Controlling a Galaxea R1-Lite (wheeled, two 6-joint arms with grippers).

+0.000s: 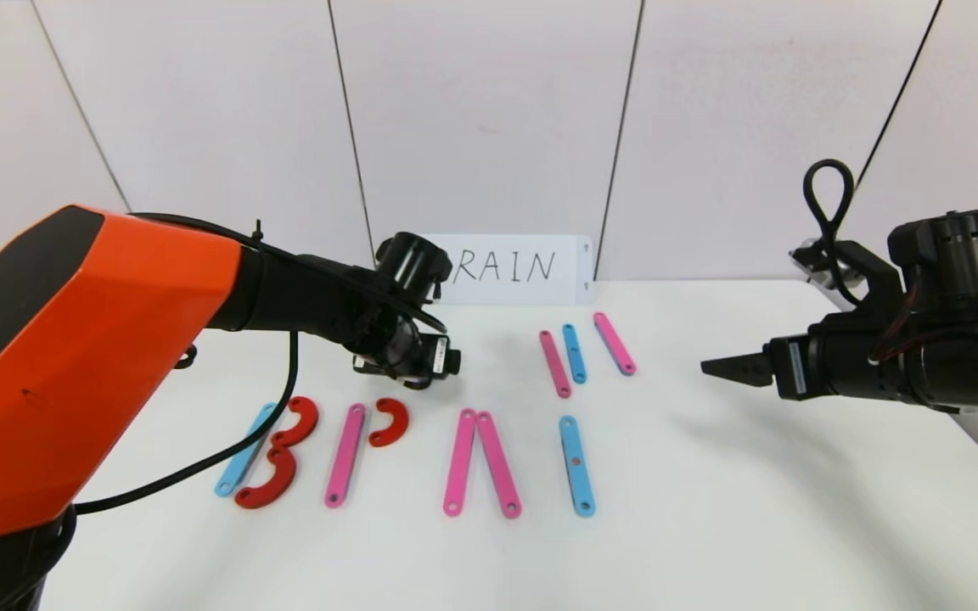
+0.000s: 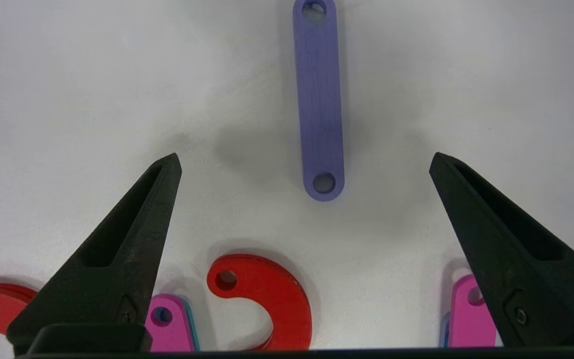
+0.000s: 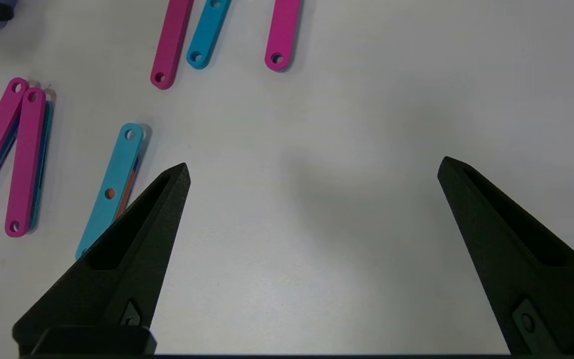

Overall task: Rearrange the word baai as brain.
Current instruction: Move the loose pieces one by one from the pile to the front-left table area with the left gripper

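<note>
The word is lying along the near part of the table, below the white card. From the left it is reading as a B, then a pink strip with a red curved piece at its top, then a pink pair leaning together, then a single blue strip. Three spare strips are lying farther back, right of centre.

The left gripper is hovering just beyond the second letter with its jaws spread wide and holding nothing. A purple strip is lying flat and loose on the table, lined up between them. The right gripper is waiting on the right, above bare table, with its jaws also spread and empty.

The second letter is looking like a P, so the step in hand is probably giving it a slanted leg, and the purple strip looks like the piece for that.

- Descending straight, so the jaws are straddling the strip across its narrow width.
- Pinching near its middle, since a flat strip is likely to pivot if caught by one end.
- Keeping clear of the red curved piece just near the jaws.
- Releasing only once the strip is lying flat.
</note>
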